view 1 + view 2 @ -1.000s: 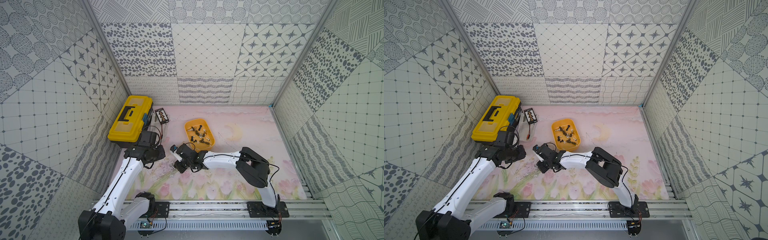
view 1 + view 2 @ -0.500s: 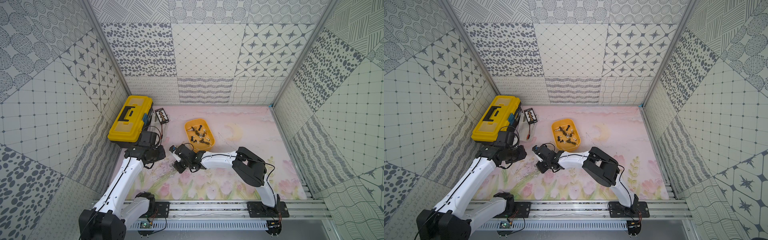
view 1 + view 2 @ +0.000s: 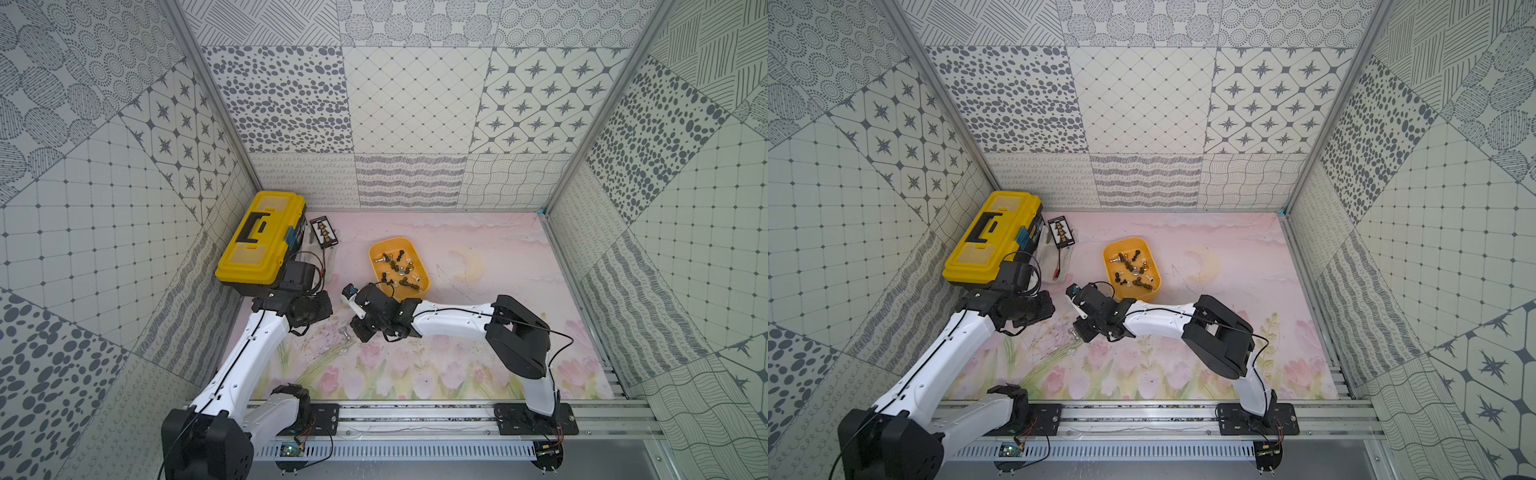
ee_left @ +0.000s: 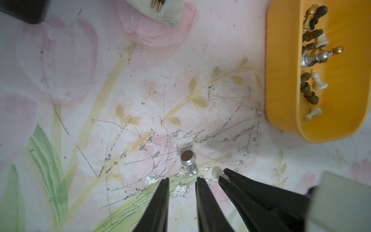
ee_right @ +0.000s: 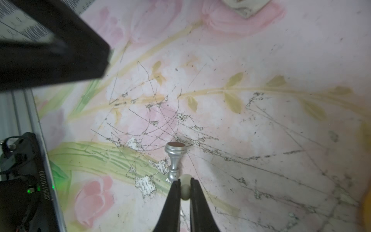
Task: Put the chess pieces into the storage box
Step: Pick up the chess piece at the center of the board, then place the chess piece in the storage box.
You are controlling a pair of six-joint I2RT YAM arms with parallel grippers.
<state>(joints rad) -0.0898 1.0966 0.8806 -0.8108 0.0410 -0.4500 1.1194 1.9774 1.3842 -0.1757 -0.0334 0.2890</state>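
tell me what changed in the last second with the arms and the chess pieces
The right gripper closed on a cream chess piece, right beside the silver chess piece lying on the mat; its arm barely shifted. Unchanged: the left gripper stays open just short of the silver chess piece, and the storage box with its pieces and the yellow toolbox have not moved.

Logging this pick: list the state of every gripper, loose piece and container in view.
right gripper, shut on the cream piece.
left gripper, open, empty.
cream piece, held by the right gripper.
silver piece, lying on its side on the mat, free.
storage box, lidless, holding several chess pieces.
toolbox, lid closed.
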